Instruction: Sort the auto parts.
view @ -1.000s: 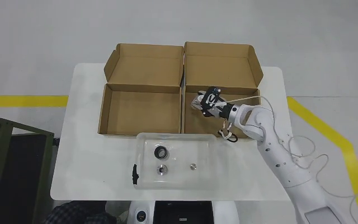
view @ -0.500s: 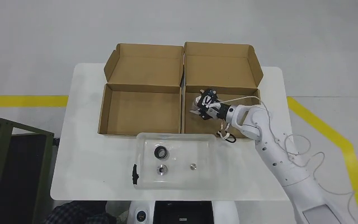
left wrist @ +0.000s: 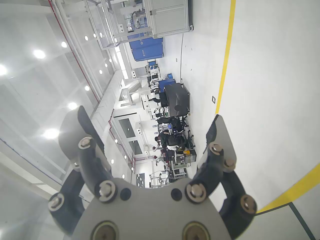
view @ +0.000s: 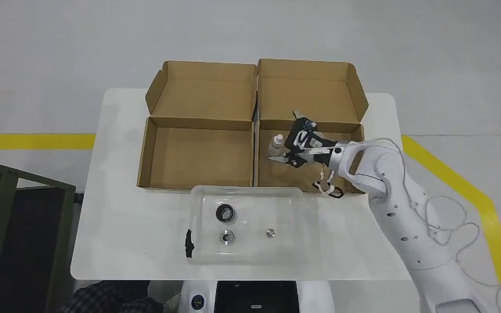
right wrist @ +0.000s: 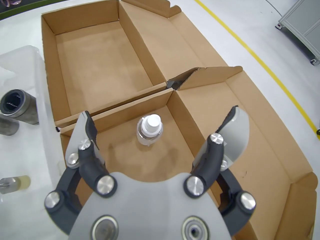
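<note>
Now the right gripper [right wrist: 161, 116] hangs over the right-hand cardboard box [right wrist: 250, 131], its two fingers spread wide with nothing between them. Just below and ahead of them, a small clear bottle with a white cap [right wrist: 149, 131] stands upright on the box floor, close to the wall shared with the left-hand cardboard box [right wrist: 100, 63]. Half a second ago the fingers were bunched over that same spot and the bottle could not be seen apart from them. Since then they have parted and lifted slightly, leaving the bottle on its own. That reads as a finished drop: one part appears sorted into the right box.

On the white table [view: 117, 196], nearer the robot, a clear plastic tray [view: 286, 211] holds what looks like the remaining work. A dark-bored metal linear bearing [right wrist: 17, 106] sits there, with a second metal cylinder [view: 226, 237] just beside it and a small pale part [view: 270, 232] a little apart. The left box holds nothing so far.

The left gripper [left wrist: 150, 118] is open too, empty, and aimed away from the table out across the workshop.

The next move probably calls for the right arm to swing back to the tray for another part.
</note>
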Motion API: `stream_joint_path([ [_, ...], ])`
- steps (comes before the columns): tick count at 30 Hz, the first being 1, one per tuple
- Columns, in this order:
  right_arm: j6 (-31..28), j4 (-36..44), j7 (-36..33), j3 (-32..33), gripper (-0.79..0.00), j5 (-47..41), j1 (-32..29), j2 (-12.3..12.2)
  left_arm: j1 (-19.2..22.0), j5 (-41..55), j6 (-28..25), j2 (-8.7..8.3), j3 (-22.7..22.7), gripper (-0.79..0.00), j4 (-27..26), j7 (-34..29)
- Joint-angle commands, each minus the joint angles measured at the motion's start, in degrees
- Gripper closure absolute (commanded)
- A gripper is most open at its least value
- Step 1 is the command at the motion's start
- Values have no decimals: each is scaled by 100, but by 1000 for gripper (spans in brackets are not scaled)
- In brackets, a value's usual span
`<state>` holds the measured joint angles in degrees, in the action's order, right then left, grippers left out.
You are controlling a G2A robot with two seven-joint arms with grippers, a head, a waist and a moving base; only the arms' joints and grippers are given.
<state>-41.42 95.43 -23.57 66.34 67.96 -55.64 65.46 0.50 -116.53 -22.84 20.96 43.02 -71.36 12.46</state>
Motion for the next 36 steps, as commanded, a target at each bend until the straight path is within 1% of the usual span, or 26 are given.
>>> stream_joint_path([
  [1, -92, 287, -224, 116, -785, -97, -119, -38, 0, 0, 0, 0, 0, -785, 0, 0],
  [4, -223, 762, -479, 298, -785, -322, -350, -95, 0, 0, 0, 0, 0, -785, 0, 0],
  [9, -514, 1453, -679, 500, -785, -647, -734, -179, 0, 0, 0, 0, 0, -785, 0, 0],
  [17, -840, 2280, -1181, 411, -785, -545, -1207, -278, 0, 0, 0, 0, 0, -785, 0, 0],
  [27, -1002, 2697, -1763, 156, -785, -308, -1682, -381, 0, 0, 0, 0, 0, -785, 0, 0],
  [36, -1078, 2909, -2202, -118, -785, 190, -1934, -458, 0, 0, 0, 0, 0, -785, 0, 0],
])
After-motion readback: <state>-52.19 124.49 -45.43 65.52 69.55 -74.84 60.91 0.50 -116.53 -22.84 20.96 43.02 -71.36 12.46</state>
